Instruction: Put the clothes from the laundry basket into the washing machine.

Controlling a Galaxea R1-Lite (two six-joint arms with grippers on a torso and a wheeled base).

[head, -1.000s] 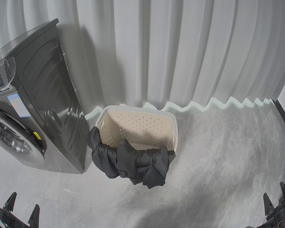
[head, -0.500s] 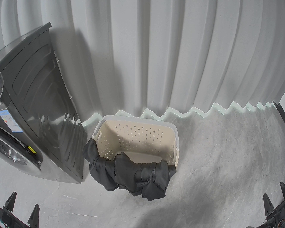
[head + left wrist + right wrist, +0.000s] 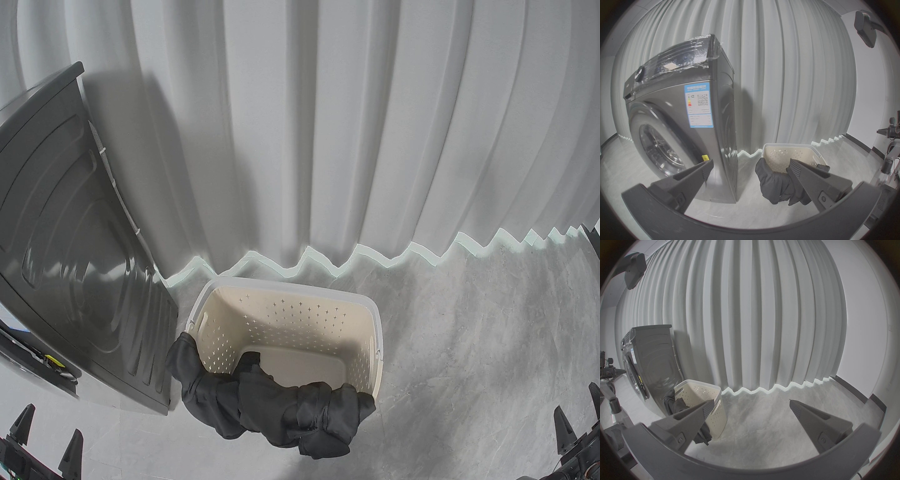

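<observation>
A cream laundry basket point(image 3: 282, 286) stands on the floor in front of the curtain. Dark grey clothes point(image 3: 269, 406) hang over its near rim, partly inside and partly outside. The dark grey washing machine point(image 3: 69, 269) stands just left of the basket, and its round door point(image 3: 659, 147) is ajar. My left gripper point(image 3: 50, 428) is low at the near left, open and empty, short of the clothes point(image 3: 778, 184). My right gripper point(image 3: 576, 405) is at the near right, also open and empty, well right of the basket point(image 3: 700, 393).
A white pleated curtain point(image 3: 350, 137) hangs behind the basket and washer. Grey marble floor point(image 3: 487, 350) spreads wide to the basket's right. A black skirting board point(image 3: 859, 393) runs along the right wall.
The whole head view has shifted with the camera: the basket sits lower in the picture and the washer's front has slid off the left edge. Both grippers stay open.
</observation>
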